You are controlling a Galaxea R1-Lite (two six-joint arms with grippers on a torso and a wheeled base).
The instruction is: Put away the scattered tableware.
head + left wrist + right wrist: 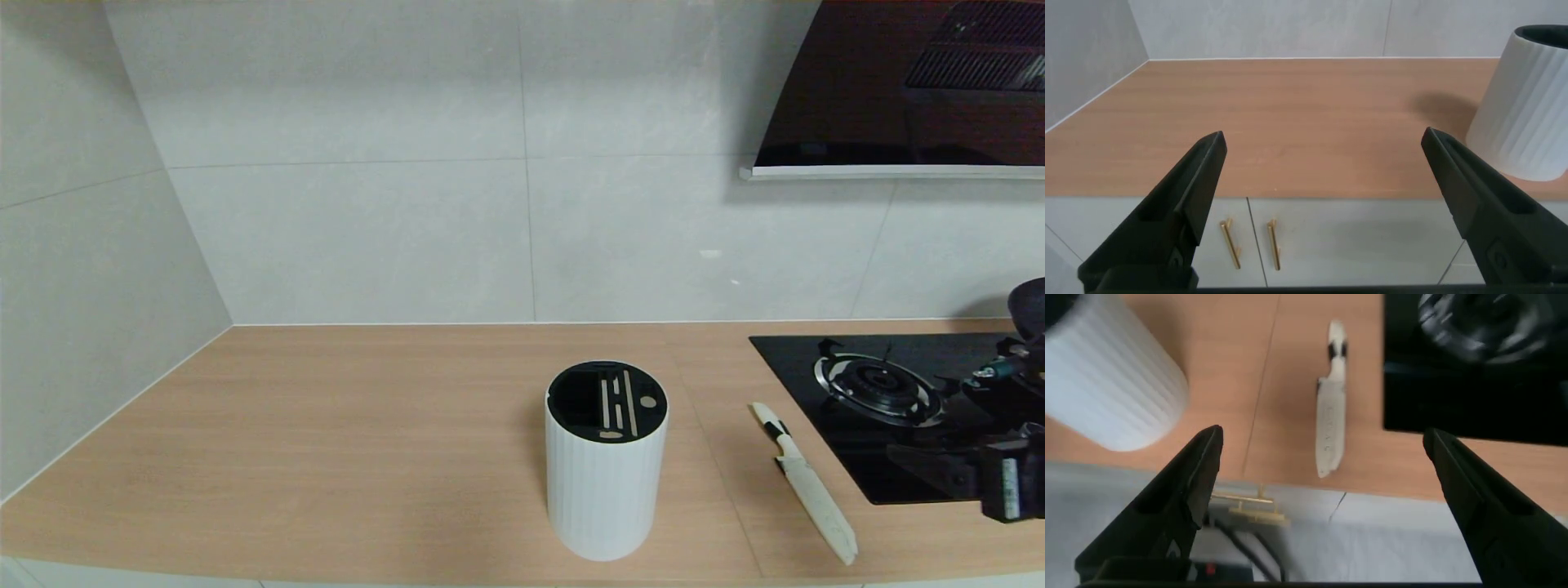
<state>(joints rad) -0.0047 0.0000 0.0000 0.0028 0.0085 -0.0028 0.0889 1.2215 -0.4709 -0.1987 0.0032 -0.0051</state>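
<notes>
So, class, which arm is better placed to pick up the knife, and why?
Right. The right gripper, open, faces the knife directly; the left gripper sits on the far side of the holder.

- Head view looks forward and down from the near side over the wooden counter (367,425), facing the tiled wall (408,204)
- Left wrist view sits low at the counter's near edge, close to the white holder (1527,106)
- Right wrist view looks steeply down on the knife (1329,416) (holder and knife also lie in the head view)
</notes>
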